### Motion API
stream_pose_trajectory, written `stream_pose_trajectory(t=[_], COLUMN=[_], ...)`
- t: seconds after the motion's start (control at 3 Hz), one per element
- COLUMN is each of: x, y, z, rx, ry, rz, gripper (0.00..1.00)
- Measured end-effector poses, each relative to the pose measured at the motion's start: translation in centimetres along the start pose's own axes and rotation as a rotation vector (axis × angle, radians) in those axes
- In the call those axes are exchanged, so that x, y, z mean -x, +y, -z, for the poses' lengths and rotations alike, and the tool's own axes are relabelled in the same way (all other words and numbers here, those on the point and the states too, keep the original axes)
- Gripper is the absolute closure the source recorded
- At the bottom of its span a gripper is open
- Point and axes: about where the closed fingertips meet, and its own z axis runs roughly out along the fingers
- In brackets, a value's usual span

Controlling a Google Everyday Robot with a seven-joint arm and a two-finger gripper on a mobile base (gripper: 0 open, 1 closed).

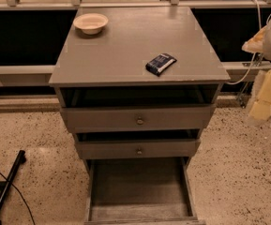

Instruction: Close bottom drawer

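The grey wooden cabinet (125, 55) stands in the middle of the view. Its bottom drawer (139, 191) is pulled far out toward me. The worn greyish floor of the drawer is bare, and its flat front runs along the lower edge of the frame. My gripper (265, 97) is a blurred pale yellow and white shape at the right edge. It is well higher than the cabinet's top, well to the right of the cabinet, and touches nothing.
The two upper drawers, each with a small round knob (139, 121), stand slightly out. A cream bowl (91, 22) and a dark blue packet (160, 63) lie on the cabinet top. A black bar (6, 186) and a cable lie on the speckled floor at left. A railing runs behind.
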Motion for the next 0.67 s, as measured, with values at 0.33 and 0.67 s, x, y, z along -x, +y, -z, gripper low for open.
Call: stream_pose_trajectory(t=[0.33,0.67], x=[0.0,-1.6], y=[0.0,0.0], z=[0.0,-2.2], rx=[0.0,0.005], ry=[0.0,-0.016], rz=[0.0,-0.024], gripper=[0.0,0.0])
